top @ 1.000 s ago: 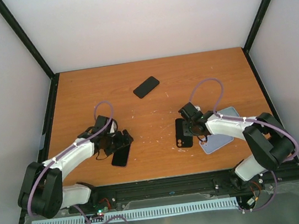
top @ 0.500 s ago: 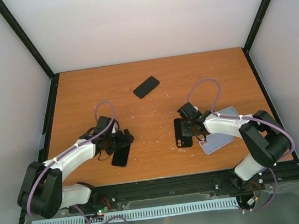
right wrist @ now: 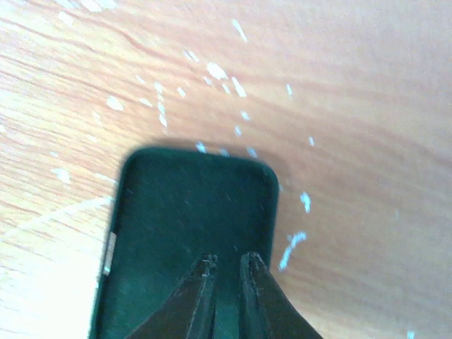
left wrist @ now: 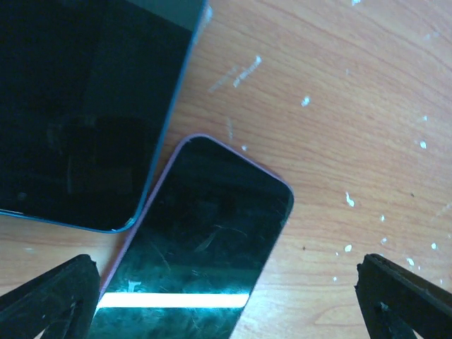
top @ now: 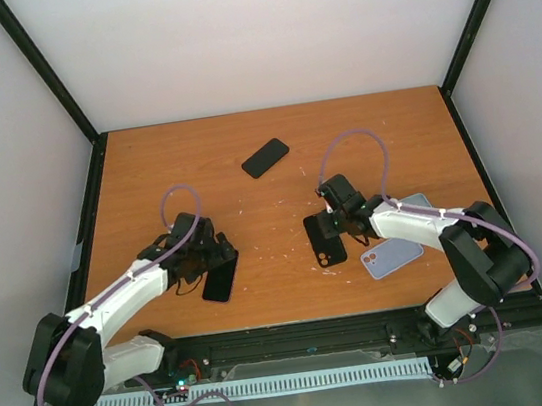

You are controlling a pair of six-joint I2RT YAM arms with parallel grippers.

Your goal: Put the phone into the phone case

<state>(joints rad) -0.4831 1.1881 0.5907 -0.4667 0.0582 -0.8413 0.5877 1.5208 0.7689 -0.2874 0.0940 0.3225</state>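
Top view bright, even, soft shadows on table (top: 270, 198). Left wrist sharp, white glare stripe across phone (left wrist: 212, 226) screen. Right wrist blurry, wood washed out lower left.

Rear phone (top: 265, 157) lies behind centre, near phone (top: 220, 277) front left, phone case (top: 325, 240) front right, apparently beside a second case (top: 392, 258).

I find nothing to read: no letters, numbers, logos or labels show on the phone (left wrist: 205, 240), the case (right wrist: 191, 205) or the table (top: 145, 170).
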